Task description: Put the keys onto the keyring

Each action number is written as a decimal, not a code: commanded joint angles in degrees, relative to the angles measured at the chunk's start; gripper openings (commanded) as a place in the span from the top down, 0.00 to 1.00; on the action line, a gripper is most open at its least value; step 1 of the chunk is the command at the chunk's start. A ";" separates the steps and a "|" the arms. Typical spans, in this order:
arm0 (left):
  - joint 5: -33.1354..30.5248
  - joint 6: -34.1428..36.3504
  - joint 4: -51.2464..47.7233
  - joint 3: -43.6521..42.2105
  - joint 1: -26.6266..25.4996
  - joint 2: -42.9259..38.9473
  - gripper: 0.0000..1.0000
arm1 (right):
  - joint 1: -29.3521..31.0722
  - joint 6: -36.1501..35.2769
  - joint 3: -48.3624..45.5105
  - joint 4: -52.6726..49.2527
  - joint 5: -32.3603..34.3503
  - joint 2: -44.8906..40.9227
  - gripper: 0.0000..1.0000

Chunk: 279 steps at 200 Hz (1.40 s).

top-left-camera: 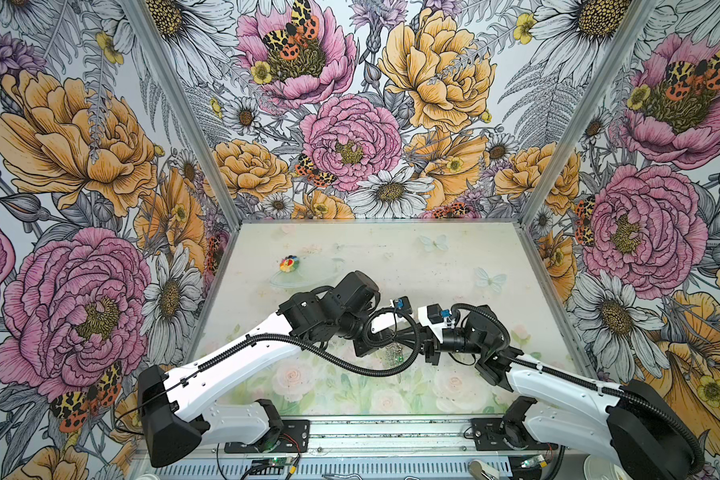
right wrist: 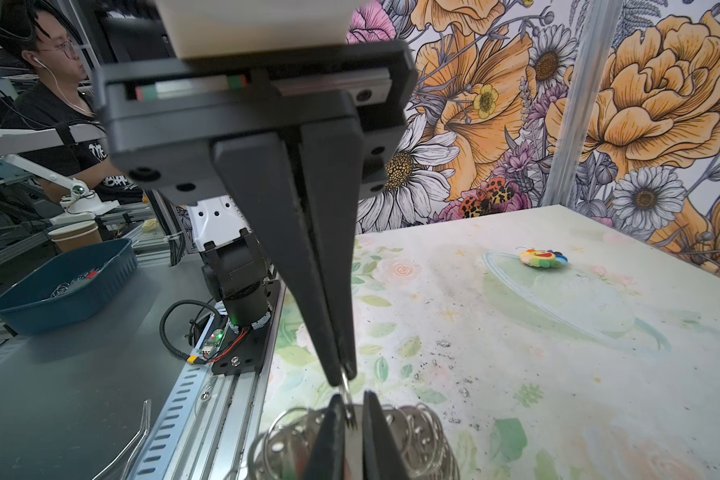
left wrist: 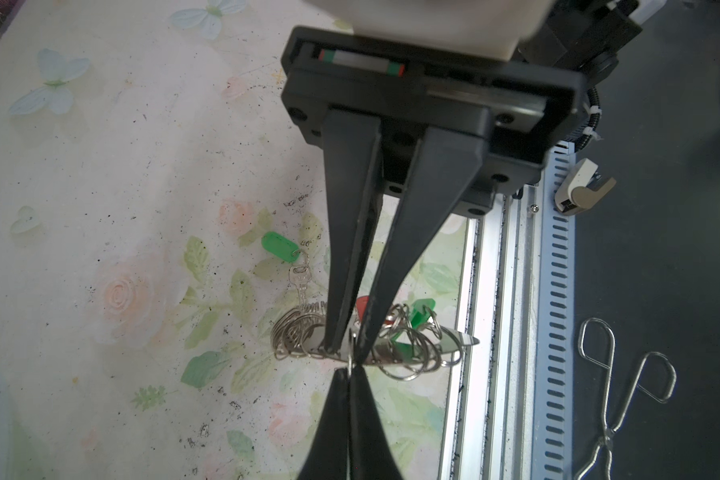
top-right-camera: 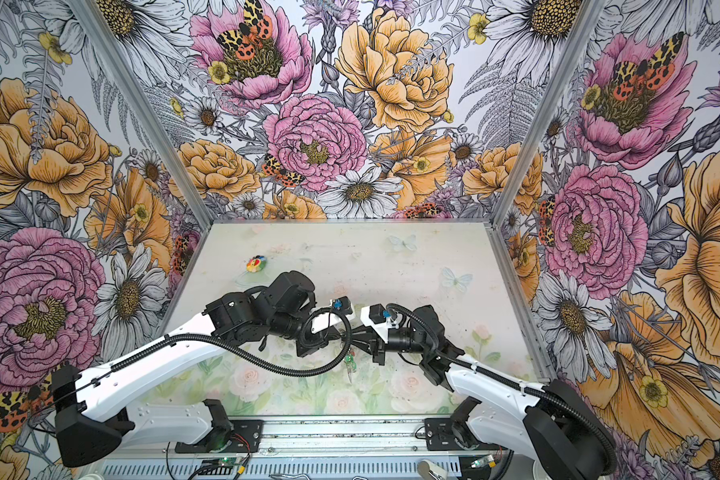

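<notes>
Though both top views gave me only a glint of metal, my left wrist view showed the right gripper [left wrist: 346, 352] clamped on the band of the keyring [left wrist: 452, 343] and the left gripper [left wrist: 351, 372] pinched shut on one wire loop [left wrist: 352, 360]. Held near the front rail [left wrist: 495, 291], the band sat edge-on, its long axis pointing railward.

flowered walls [top-left-camera: 350, 124] are enclosing the pale rose-printed table [top-left-camera: 391, 257] on three sides; aluminium posts [top-left-camera: 180, 104] are framing the corners.
</notes>
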 commanded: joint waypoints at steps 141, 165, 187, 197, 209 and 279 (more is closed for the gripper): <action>17.90 -19.25 67.04 -39.59 13.53 -25.45 0.74 | -1.87 11.57 -2.01 22.12 -1.21 1.97 1.00; 21.66 -17.93 68.20 -39.90 13.55 -23.78 0.77 | -1.81 14.92 -1.99 28.96 -2.32 4.62 1.00; 25.30 -18.46 72.40 -41.35 13.40 -22.34 0.78 | -1.56 16.67 -1.66 32.64 -2.42 6.50 1.00; 26.97 -18.77 74.00 -41.86 13.37 -21.83 0.80 | -1.11 16.23 -1.57 32.64 -1.86 6.66 1.00; 29.18 -18.89 74.84 -42.21 13.32 -21.51 0.81 | -0.85 15.96 -1.40 32.64 -1.28 6.71 1.00; 28.93 -18.41 80.51 -45.32 13.04 -20.81 0.77 | 0.64 15.92 -0.53 32.72 -1.11 6.43 1.00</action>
